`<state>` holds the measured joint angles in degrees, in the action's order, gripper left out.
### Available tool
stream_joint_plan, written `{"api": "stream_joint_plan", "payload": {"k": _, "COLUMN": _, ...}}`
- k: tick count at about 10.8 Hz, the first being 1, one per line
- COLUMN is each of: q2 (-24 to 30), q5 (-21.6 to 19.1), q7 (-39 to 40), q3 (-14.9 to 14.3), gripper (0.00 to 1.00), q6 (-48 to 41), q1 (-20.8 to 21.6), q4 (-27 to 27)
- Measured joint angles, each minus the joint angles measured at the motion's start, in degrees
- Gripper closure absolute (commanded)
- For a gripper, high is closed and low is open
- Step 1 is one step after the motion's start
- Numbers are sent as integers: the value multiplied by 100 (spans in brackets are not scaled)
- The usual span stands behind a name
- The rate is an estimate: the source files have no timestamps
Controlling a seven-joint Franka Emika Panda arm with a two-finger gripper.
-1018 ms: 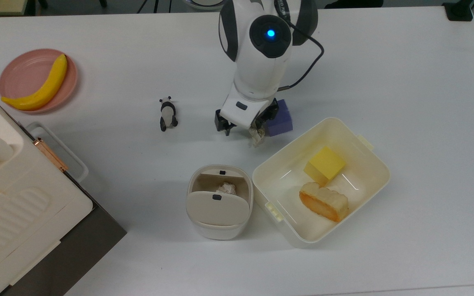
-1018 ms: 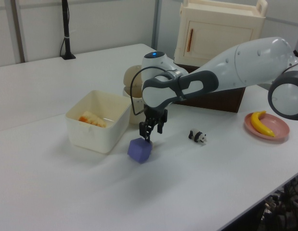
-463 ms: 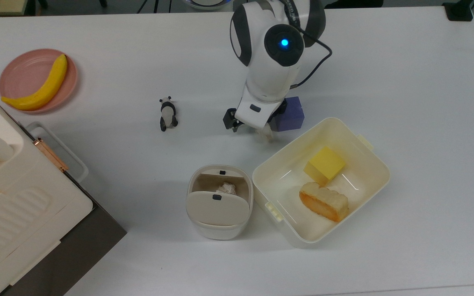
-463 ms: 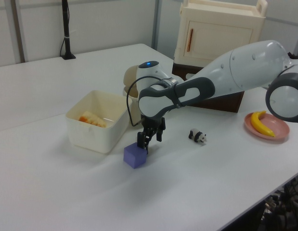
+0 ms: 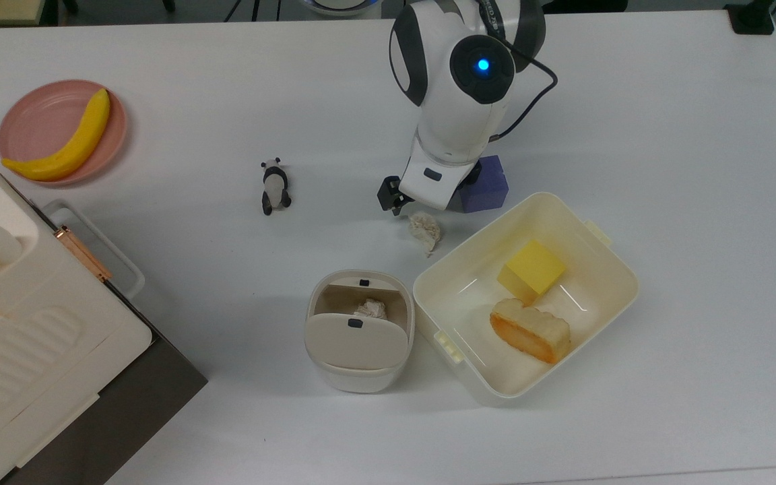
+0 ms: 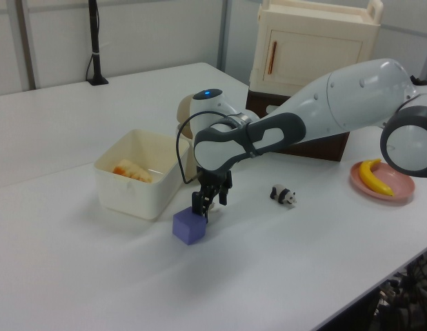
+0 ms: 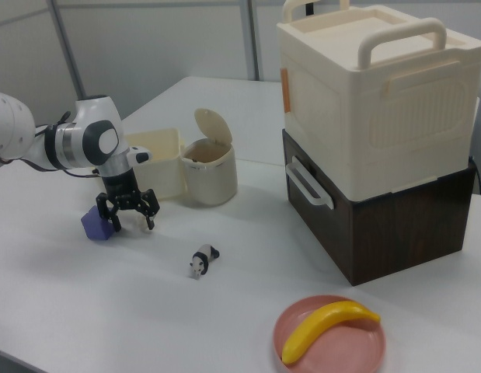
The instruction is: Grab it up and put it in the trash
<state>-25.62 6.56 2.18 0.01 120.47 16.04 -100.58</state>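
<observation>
The crumpled off-white tissue wad (image 5: 425,230) lies loose on the white table, just off the corner of the square tub. My gripper (image 5: 423,204) hangs right behind it in the top view, open, with nothing between its fingers. The right view shows the gripper (image 7: 130,218) with its fingers spread and pointing down. The trash (image 5: 360,330) is a small cream bin in front of the wad in the top view, with its flap lid raised and another paper wad (image 5: 370,309) inside. The trash (image 7: 209,176) stands beside the tub in the right view.
A blue cube (image 5: 483,192) touches the gripper's side, near the square cream tub (image 5: 428,286) holding a yellow block (image 5: 533,267) and an orange bread piece (image 5: 530,330). A panda figurine (image 5: 275,186), a banana (image 5: 65,137) on a pink plate and a large cream box (image 5: 17,337) sit at the top view's left.
The arm moved toward the top view's right, pushing the blue cube along. The tissue wad, at the fingers a second ago, now lies free on the table.
</observation>
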Motion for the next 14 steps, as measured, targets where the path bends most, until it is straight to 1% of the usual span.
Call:
{"api": "stream_joint_plan", "payload": {"k": 2, "q2": -15, "q5": 1, "q7": -6, "q3": -3, "gripper": 4, "q6": 194, "q1": -2, "q4": 0}}
{"api": "stream_joint_plan", "payload": {"k": 4, "q2": -30, "q5": 7, "q7": -6, "q3": -18, "gripper": 10, "q6": 243, "q1": -8, "q4": 10}}
{"api": "stream_joint_plan", "payload": {"k": 5, "q2": -39, "q5": 8, "q7": -6, "q3": -19, "gripper": 10, "q6": 302, "q1": -8, "q4": 28}}
{"api": "stream_joint_plan", "payload": {"k": 7, "q2": -92, "q5": 8, "q7": -6, "q3": -18, "gripper": 20, "q6": 529, "q1": -5, "q4": 70}}
{"api": "stream_joint_plan", "payload": {"k": 8, "q2": -119, "q5": 8, "q7": -7, "q3": -19, "gripper": 36, "q6": 709, "q1": -7, "q4": 74}}
{"api": "stream_joint_plan", "payload": {"k": 9, "q2": -136, "q5": 8, "q7": -7, "q3": -27, "gripper": 57, "q6": 773, "q1": -11, "q4": 84}}
{"api": "stream_joint_plan", "payload": {"k": 11, "q2": -153, "q5": 147, "q7": -8, "q3": -48, "gripper": 93, "q6": 792, "q1": -21, "q4": 120}}
{"api": "stream_joint_plan", "payload": {"k": 12, "q2": -215, "q5": 169, "q7": -9, "q3": -49, "gripper": 100, "q6": 853, "q1": -21, "q4": 124}}
{"api": "stream_joint_plan", "payload": {"k": 14, "q2": -265, "q5": 194, "q7": -13, "q3": -51, "gripper": 100, "q6": 897, "q1": -17, "q4": 179}}
